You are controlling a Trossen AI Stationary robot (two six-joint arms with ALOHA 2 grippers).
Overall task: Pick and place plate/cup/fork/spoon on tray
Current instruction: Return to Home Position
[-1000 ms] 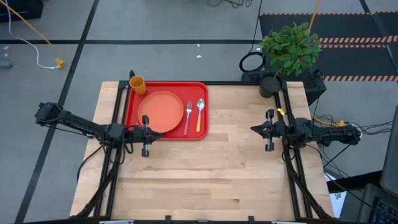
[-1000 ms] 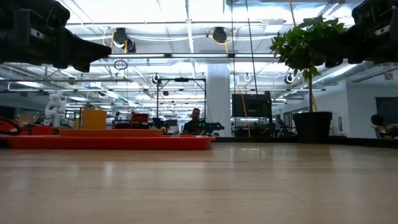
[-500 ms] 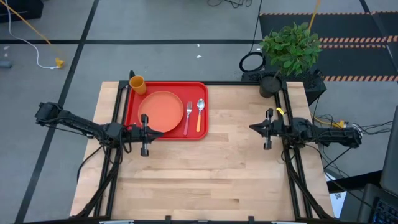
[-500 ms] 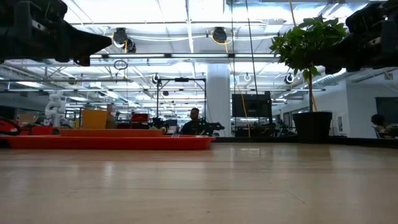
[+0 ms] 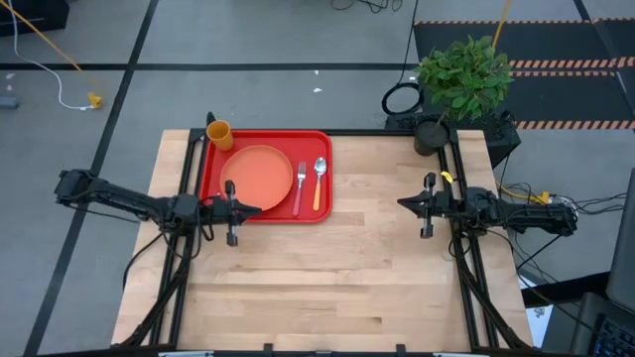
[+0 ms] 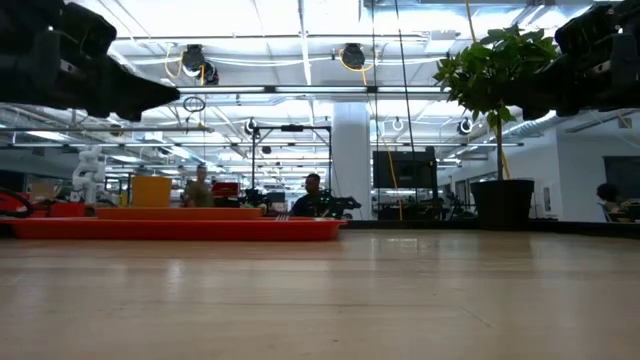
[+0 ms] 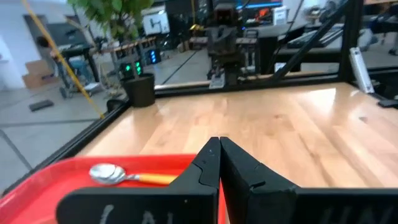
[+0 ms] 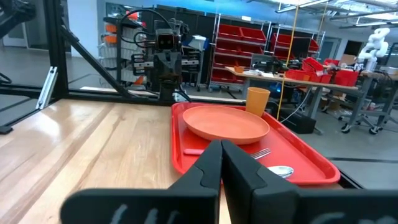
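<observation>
Looking down from high up, the red tray [image 5: 264, 176] lies on the wooden bench [image 5: 337, 268] at about 11 o'clock from the bench's middle. The plate [image 5: 257, 178] rests flat inside the tray. At 3 o'clock from the plate lie the fork [image 5: 300, 187] and then the spoon [image 5: 319, 182], side by side. The cup [image 5: 219, 134] stands in the tray's corner at 11 o'clock from the plate. The left pincer [image 5: 246, 209] hangs over the tray's near edge, at 6 o'clock from the plate. It is closed and holds nothing. The right pincer [image 5: 405, 204] hangs over bare wood at 3 o'clock from the tray, well apart from it. It is closed and empty too. A green plant [image 5: 463, 74] stands just inside the bench's corner at 1 o'clock.

From bench height, the tray [image 6: 170, 229] is a thin red strip at 9 o'clock, and the plant [image 6: 492, 110] stands at 2 o'clock. People show far back in the room.

In the left wrist view, the left pincer [image 7: 219, 144] has its two dark tips pressed together above the tray [image 7: 37, 183], and the spoon [image 7: 127, 175] lies on the red floor beside it.

In the right wrist view, the right pincer [image 8: 221, 148] is shut as well. Beyond it, the tray [image 8: 311, 163] carries the plate [image 8: 225, 123], the cup [image 8: 257, 100], the fork [image 8: 256, 154] and the spoon [image 8: 280, 171].
</observation>
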